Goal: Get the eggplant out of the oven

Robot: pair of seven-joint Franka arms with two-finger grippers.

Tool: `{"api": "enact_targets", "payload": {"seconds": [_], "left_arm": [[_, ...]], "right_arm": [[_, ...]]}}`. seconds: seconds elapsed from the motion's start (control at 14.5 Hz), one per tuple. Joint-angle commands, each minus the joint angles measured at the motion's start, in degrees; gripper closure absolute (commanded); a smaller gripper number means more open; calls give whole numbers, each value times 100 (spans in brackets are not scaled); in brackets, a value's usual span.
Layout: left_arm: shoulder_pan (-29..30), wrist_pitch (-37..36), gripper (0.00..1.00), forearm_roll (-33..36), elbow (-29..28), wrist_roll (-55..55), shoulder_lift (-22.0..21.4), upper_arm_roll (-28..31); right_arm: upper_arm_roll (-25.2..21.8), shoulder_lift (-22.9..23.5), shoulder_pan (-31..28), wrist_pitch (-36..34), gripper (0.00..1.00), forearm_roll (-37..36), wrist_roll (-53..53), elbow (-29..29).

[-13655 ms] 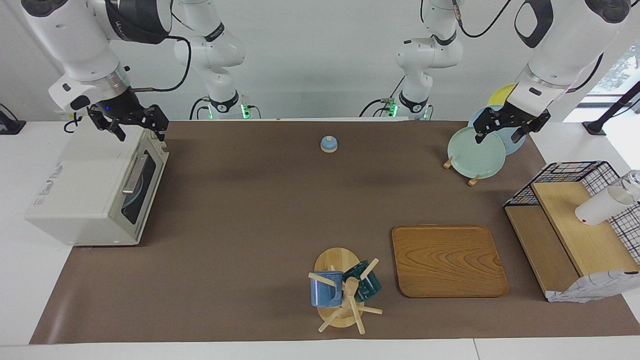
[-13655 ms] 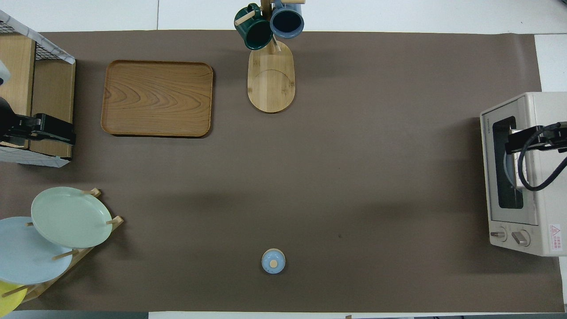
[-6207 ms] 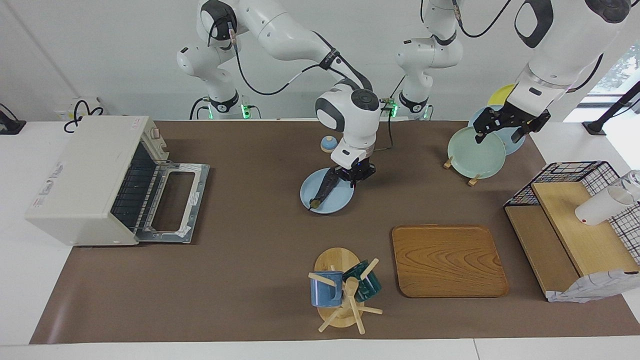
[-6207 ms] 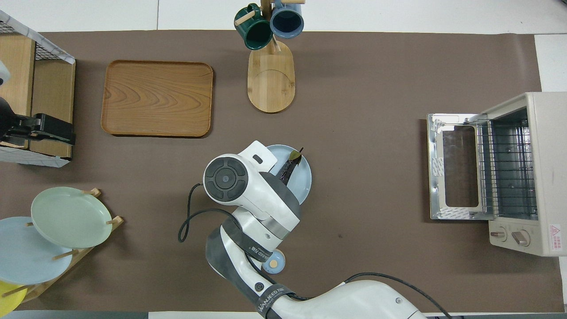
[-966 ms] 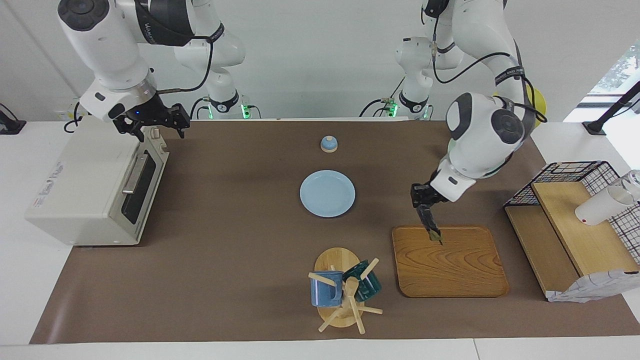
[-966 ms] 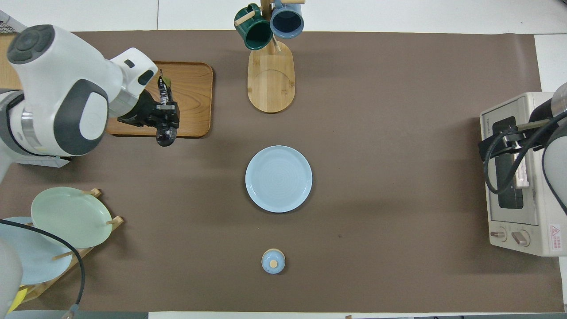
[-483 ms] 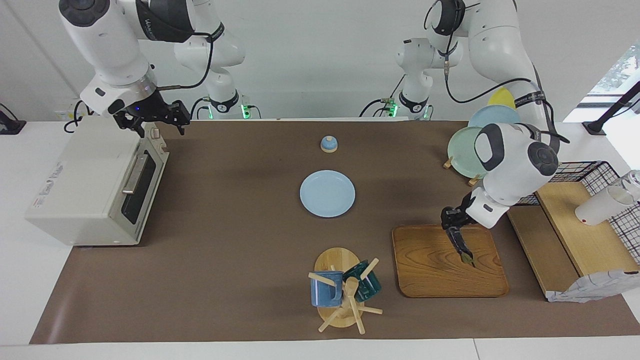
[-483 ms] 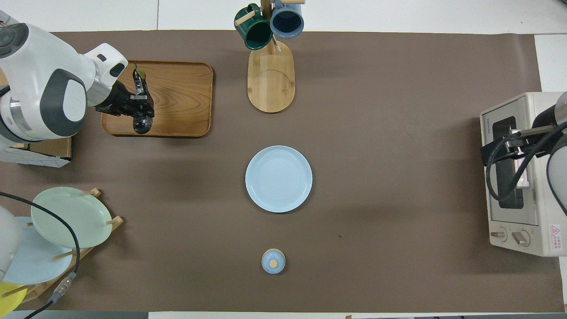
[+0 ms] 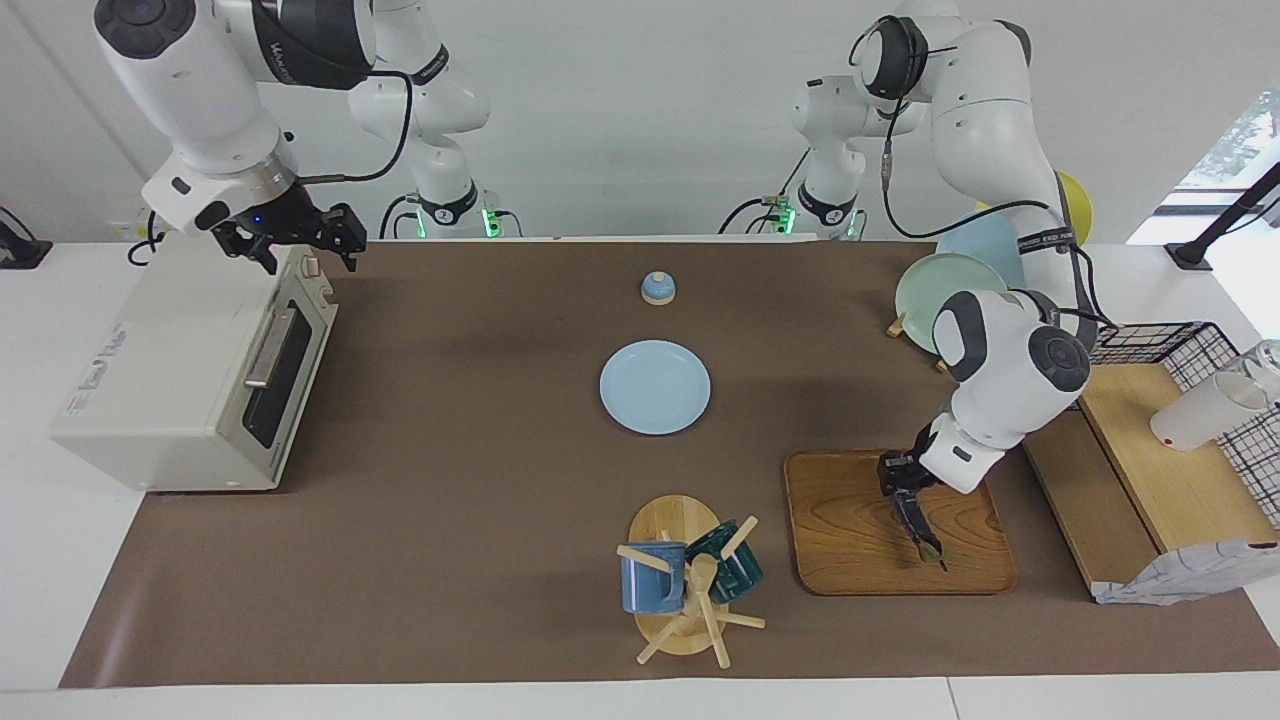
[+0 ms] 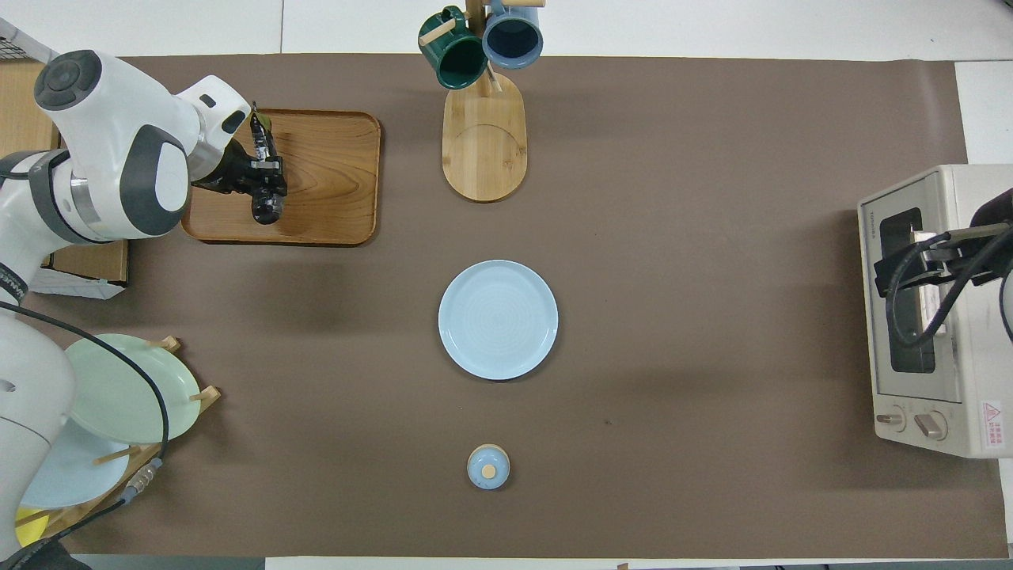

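We found the left gripper [image 9: 898, 486] over the wooden tray [image 9: 850, 560], its jaws clamped on the eggplant [image 9: 918, 527] near the fruit's blunt end. From the jaws the eggplant slanted downward, away from the robots, its greenish stem tip lowest and close above the tray's surface; we could not tell whether the tip touched the wood. In the overhead view the same gripper [image 10: 265, 184] left the thick end of the eggplant [image 10: 260, 142] showing, and the slender part ran out past the fingertips toward the tray's [image 10: 332, 182] edge farther from the robots.

The right gripper [image 9: 290, 240] hung over the top front corner of the oven [image 9: 170, 370], its jaws apart and holding nothing. The oven's door was shut. We also noted the pale blue plate [image 9: 655, 387] bare at mid-table, nearer to the robots than the mug stand [image 9: 680, 580].
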Motion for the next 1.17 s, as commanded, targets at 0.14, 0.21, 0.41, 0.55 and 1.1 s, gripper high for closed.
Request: {"api": "enact_targets", "payload": {"seconds": [0.14, 0.21, 0.41, 0.55, 1.1], "left_arm": [[18, -25, 1, 140, 89, 113, 2, 4], [18, -96, 0, 228, 124, 157, -7, 12], [70, -219, 0, 220, 177, 148, -243, 12], [141, -525, 0, 185, 142, 69, -655, 21], [141, -2353, 0, 228, 54, -124, -2440, 294]], "right_arm": [[31, -36, -133, 251, 0, 119, 80, -37], [31, -36, -133, 288, 0, 119, 79, -10], [14, -36, -133, 271, 0, 128, 79, 34], [14, -27, -125, 280, 0, 137, 88, 51], [-188, 34, -142, 315, 0, 278, 88, 121]]}}
